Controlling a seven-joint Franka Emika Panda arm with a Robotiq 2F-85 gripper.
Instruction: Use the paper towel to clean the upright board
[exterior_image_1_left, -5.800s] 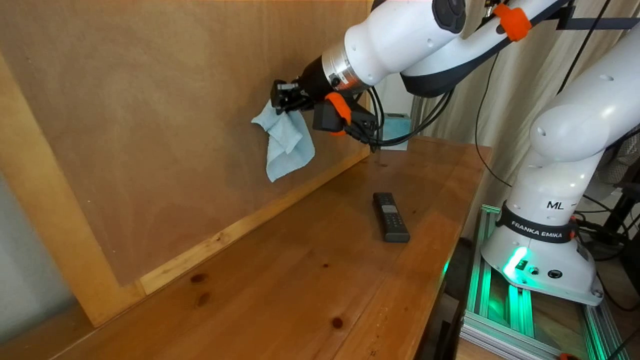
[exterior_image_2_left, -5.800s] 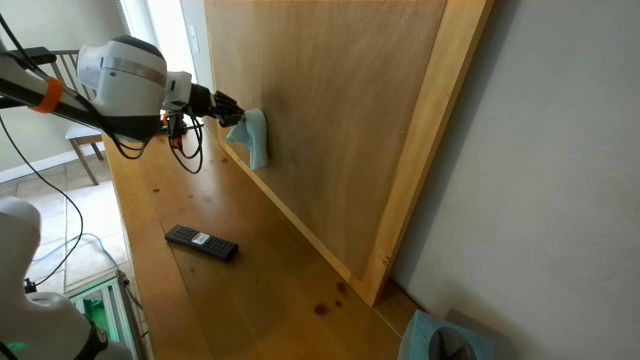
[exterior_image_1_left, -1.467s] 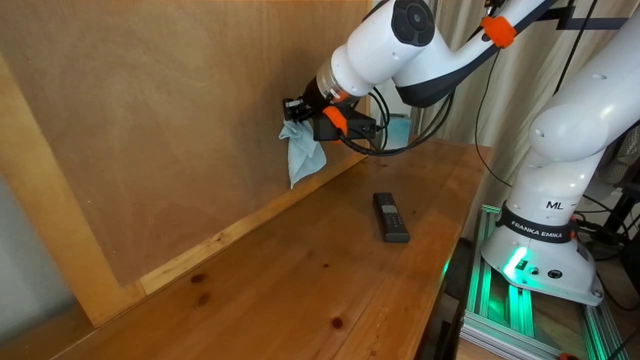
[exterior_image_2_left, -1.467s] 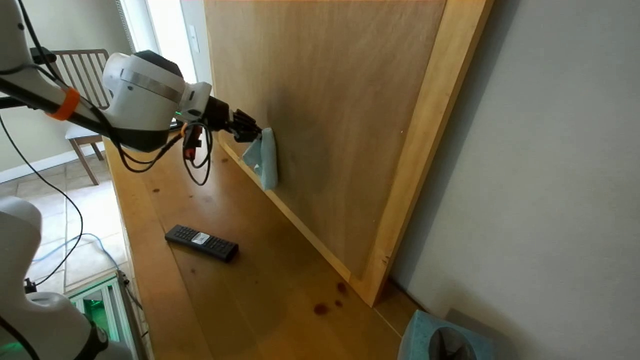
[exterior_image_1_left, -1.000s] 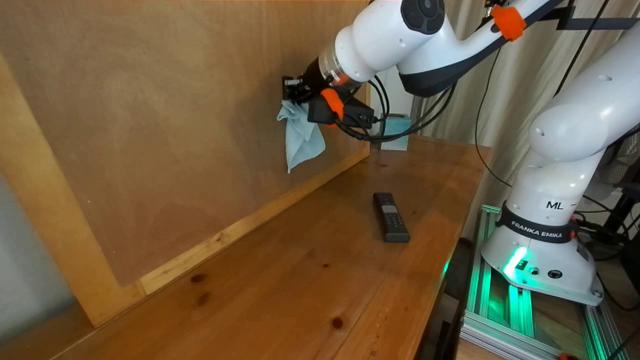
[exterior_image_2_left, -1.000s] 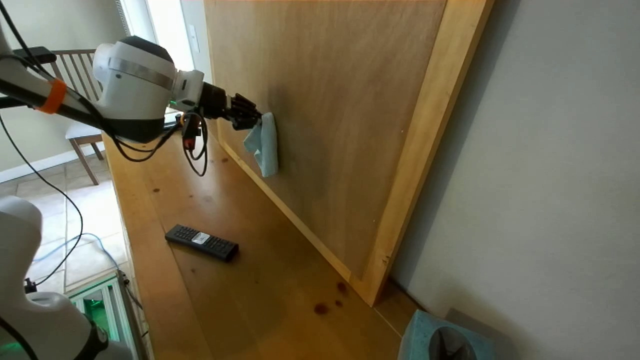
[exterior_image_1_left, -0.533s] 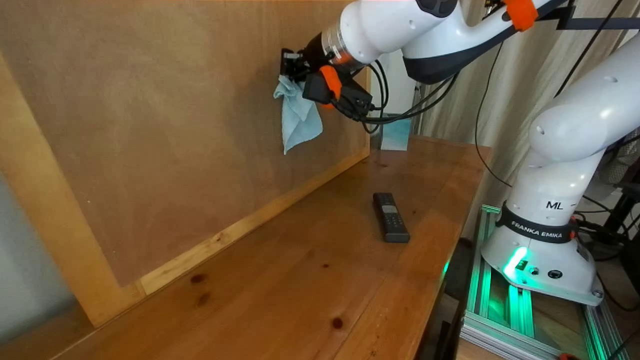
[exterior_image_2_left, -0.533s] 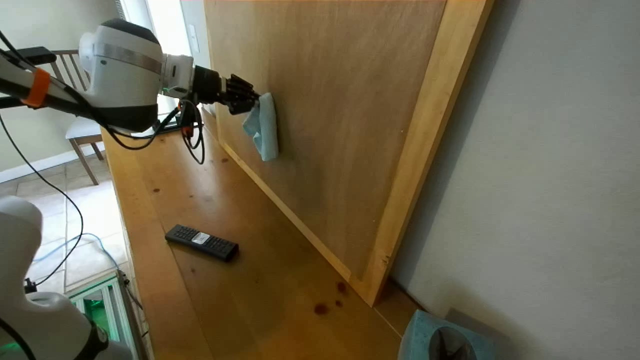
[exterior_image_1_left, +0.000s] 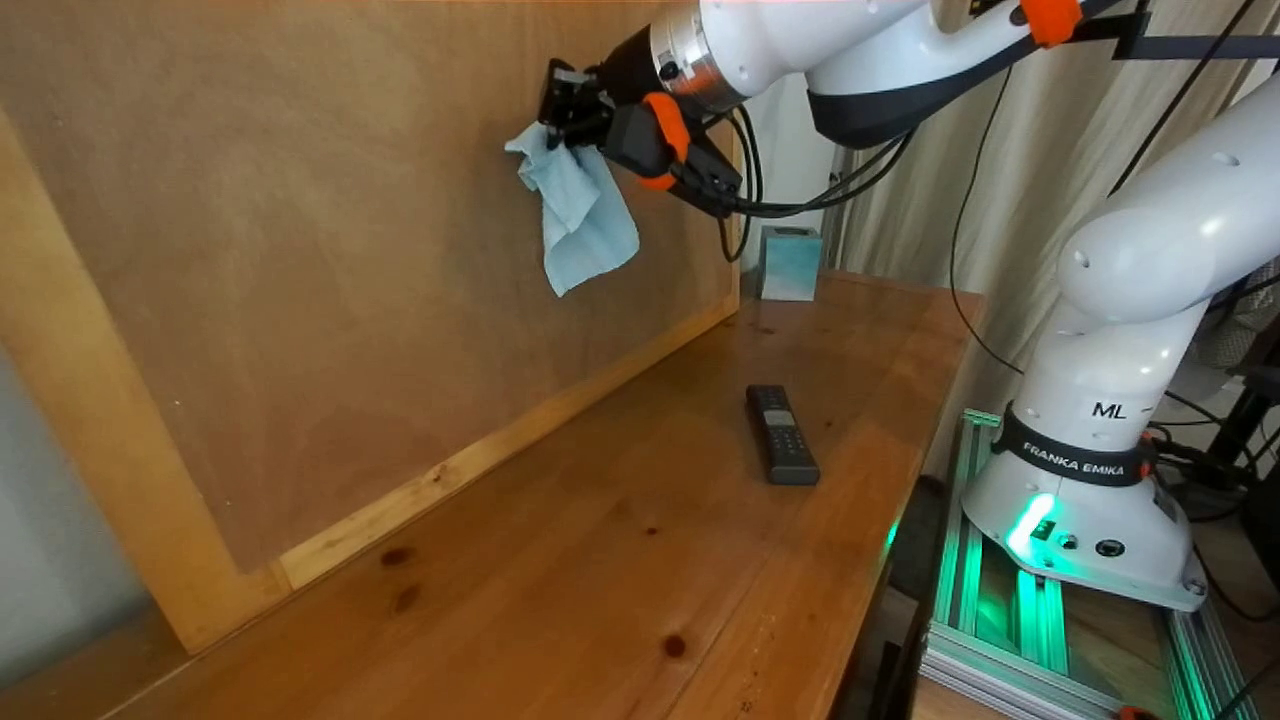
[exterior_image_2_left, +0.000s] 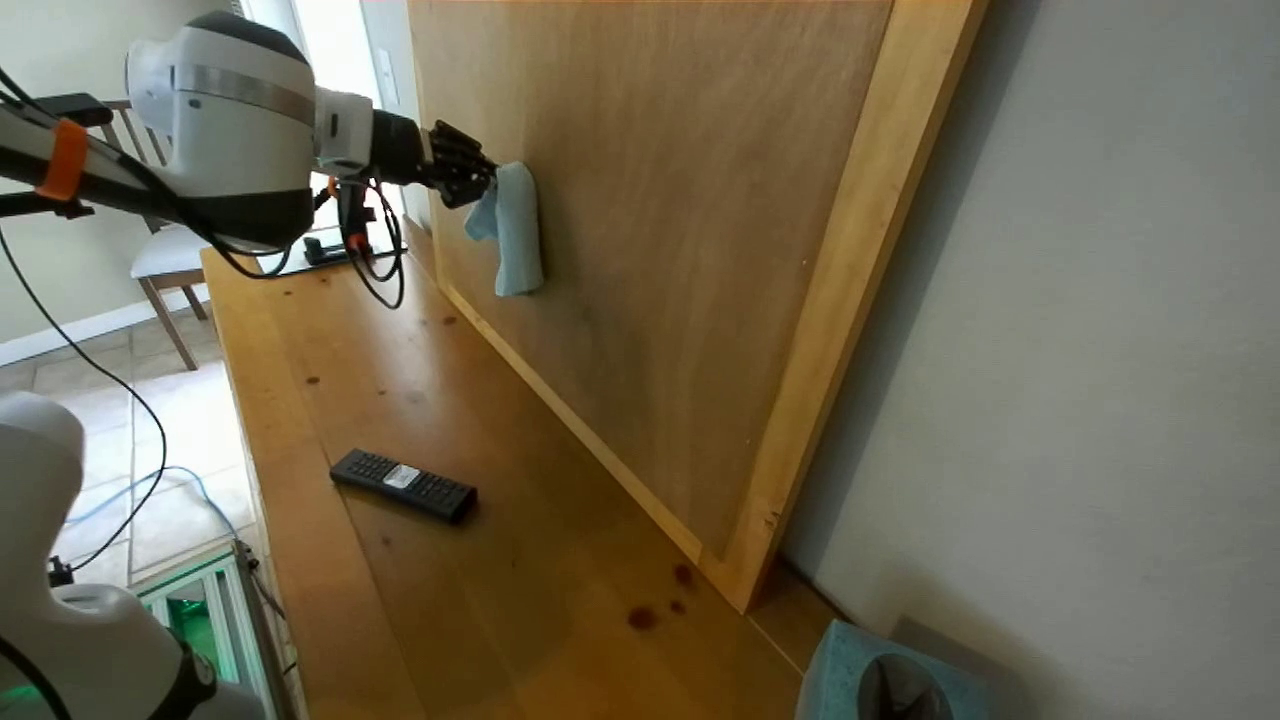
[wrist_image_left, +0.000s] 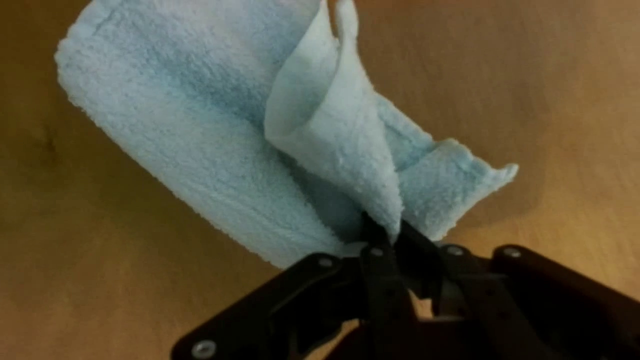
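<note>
The pincer (wrist_image_left: 390, 229) is drawn narrow, its two dark fingers (wrist_image_left: 382, 275) pinching a gathered bunch of the towel (wrist_image_left: 200, 150). From there the towel spreads across the wrist view, pale blue and thick, with a fuzzy nap that shows as tiny tufts along its edges. A fold in the middle curls over on itself like a loose funnel and narrows toward the fingertips. To one side lies a broad, rounded doubling of the towel, deeper blue in the crease and fading to a faint lilac; to the other, a small corner juts out to a point, its rim wavy and hemmed. In an exterior view the towel hangs beneath the pincer in soft folds, coming to a tip at the bottom, with a little ragged corner sticking out near the top.

Behind it stands the upright brown board (exterior_image_1_left: 330, 250). The towel hangs close to its face, above the bottom rail of the pale wooden frame (exterior_image_1_left: 365, 530); whether it presses on the wood I cannot tell.

Farther out, the white arm (exterior_image_1_left: 1130, 270) reaches in over the worktop (exterior_image_1_left: 560, 560). A black remote (exterior_image_1_left: 783, 435) lies flat there, well apart from the towel. A light blue box (exterior_image_1_left: 790, 263) stands past one end of the frame, and a chair (exterior_image_2_left: 172, 252) shows beyond the worktop.
</note>
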